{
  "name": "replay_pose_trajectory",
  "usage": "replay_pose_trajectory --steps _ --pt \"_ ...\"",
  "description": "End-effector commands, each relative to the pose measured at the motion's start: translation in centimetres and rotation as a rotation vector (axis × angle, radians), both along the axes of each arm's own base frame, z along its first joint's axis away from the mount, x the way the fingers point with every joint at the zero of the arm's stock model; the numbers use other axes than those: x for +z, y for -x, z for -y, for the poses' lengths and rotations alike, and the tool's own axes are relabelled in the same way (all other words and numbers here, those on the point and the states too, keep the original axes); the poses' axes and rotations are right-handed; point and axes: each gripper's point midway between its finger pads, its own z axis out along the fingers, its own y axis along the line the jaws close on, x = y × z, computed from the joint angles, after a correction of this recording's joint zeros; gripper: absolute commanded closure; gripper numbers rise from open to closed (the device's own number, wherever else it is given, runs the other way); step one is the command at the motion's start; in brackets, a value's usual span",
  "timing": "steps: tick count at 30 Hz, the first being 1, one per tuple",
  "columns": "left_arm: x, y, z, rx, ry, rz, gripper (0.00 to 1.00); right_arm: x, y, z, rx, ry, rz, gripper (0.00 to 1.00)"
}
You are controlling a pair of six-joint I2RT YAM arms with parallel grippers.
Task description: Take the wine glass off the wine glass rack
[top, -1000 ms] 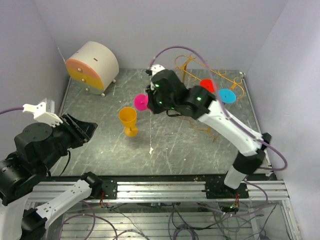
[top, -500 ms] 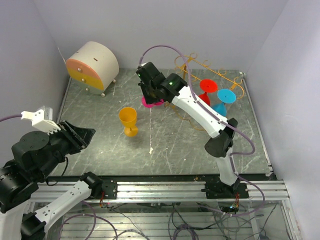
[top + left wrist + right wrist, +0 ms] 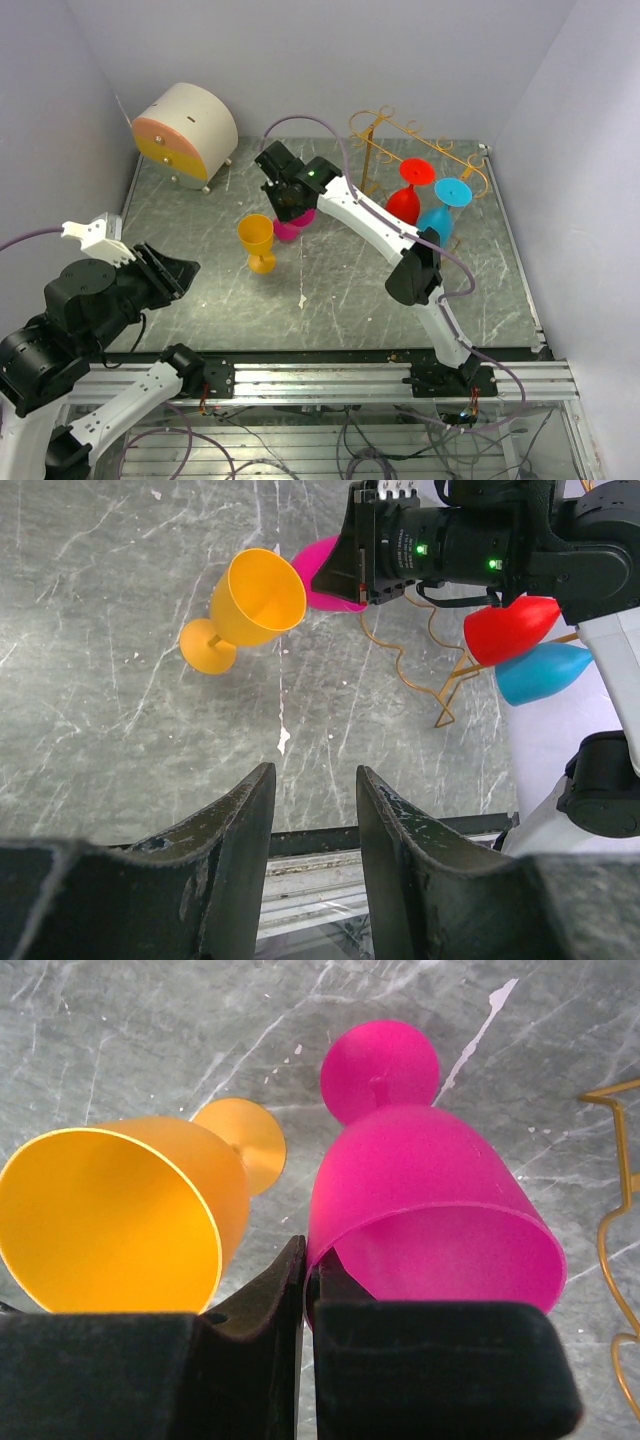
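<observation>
A pink wine glass [image 3: 420, 1200] hangs foot-down from my right gripper [image 3: 310, 1255], which is shut on its rim, one finger inside the bowl. In the top view this pink glass [image 3: 291, 229] is right beside an upright orange glass [image 3: 257, 240], well left of the gold wire wine glass rack [image 3: 400, 133]. I cannot tell whether its foot touches the table. A red glass [image 3: 405, 200] and a blue glass [image 3: 440, 215] still hang upside down from the rack. My left gripper [image 3: 315, 775] stands open and empty near the table's front left.
A round cream-and-orange drawer box [image 3: 185, 130] stands at the back left corner. The orange glass [image 3: 120, 1220] sits close against my right gripper's left finger. The rack's legs [image 3: 400, 670] stand just right of the pink glass. Walls close in both sides.
My right arm carried the pink glass left and down, away from the rack, until it came beside the orange glass. The left arm shifted slightly, still open.
</observation>
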Motion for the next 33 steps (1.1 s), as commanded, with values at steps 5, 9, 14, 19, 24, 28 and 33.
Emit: replay_pose_trajectory --steps 5,9,14,19,24,28,33 --pt "-0.3 0.1 0.3 -0.009 0.03 0.012 0.52 0.0 -0.8 -0.8 0.026 -0.033 0.01 0.92" --pt "-0.9 0.1 0.4 -0.007 0.034 0.001 0.52 0.2 -0.9 -1.0 0.03 -0.041 0.018 0.77" --pt "-0.9 0.1 0.5 -0.006 0.042 -0.001 0.52 0.8 -1.1 -1.1 0.028 -0.055 0.036 0.73" --pt "-0.9 0.0 0.6 -0.007 0.049 0.0 0.52 3.8 -1.2 -1.2 0.022 -0.113 0.084 0.72" --pt "-0.5 -0.2 1.2 -0.025 0.076 0.019 0.48 9.1 -1.0 -0.4 0.011 -0.181 0.169 0.7" --pt "-0.1 -0.6 2.0 -0.047 0.1 0.037 0.46 14.2 -0.3 1.2 -0.006 -0.248 0.252 0.68" --pt "1.2 -2.0 4.4 -0.118 0.143 0.086 0.44 20.7 1.8 4.6 -0.045 -0.362 0.386 0.66"
